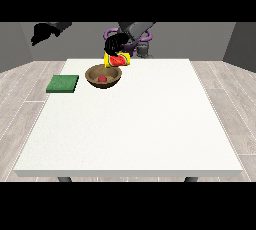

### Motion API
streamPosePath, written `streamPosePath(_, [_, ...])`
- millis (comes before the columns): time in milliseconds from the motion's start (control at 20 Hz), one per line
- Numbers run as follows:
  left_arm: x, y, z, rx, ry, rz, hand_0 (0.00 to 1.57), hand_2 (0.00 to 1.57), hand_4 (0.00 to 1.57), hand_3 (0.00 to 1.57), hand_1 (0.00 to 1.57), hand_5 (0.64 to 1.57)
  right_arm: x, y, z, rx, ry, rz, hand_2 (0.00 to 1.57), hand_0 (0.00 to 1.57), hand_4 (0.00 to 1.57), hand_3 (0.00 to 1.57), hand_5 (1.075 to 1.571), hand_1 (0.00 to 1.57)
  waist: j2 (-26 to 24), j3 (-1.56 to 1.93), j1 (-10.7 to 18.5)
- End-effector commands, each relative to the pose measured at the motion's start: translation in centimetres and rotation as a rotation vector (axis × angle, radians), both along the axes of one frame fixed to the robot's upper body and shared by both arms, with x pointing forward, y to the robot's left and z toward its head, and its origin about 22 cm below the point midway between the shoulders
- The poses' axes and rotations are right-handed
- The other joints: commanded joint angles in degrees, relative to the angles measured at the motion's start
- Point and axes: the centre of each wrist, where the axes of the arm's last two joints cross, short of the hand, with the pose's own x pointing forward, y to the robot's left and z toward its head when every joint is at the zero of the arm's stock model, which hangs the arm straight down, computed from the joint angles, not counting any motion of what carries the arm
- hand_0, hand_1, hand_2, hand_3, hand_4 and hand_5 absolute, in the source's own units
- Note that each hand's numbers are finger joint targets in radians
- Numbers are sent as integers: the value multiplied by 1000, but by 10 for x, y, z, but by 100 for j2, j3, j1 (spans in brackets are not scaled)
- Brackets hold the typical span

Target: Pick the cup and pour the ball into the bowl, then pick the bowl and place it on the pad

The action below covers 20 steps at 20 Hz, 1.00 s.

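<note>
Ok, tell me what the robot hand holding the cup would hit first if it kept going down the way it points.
Probably the bowl: the robot hand at the view's right tips the cup over the bowl's far rim, with the red ball already inside. Depth is hard to judge here, so it could pass just behind the rim.

hand at view's right: low over table, fingers curled in a grip
hand at view's left: raised, off table
</note>
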Motion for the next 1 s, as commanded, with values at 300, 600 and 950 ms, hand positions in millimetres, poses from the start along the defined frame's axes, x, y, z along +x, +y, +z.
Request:
streamPosePath(300, [26,98,47,-515,-18,36,1565,1571,1151,1571,1565,1493,-31,-17,-37,-19,73,-107,475,0,565,634,1565,0,-353,-14,793])
streamPosePath(600, [17,127,27,-836,161,21,1417,1571,1391,1571,1417,1382,-19,33,-38,19,75,-49,514,0,598,700,1571,0,-273,-20,716])
streamPosePath(950, [17,82,79,-1678,416,-234,0,0,651,0,0,1569,-12,49,-40,89,67,-36,440,0,648,466,1571,0,34,-113,969])
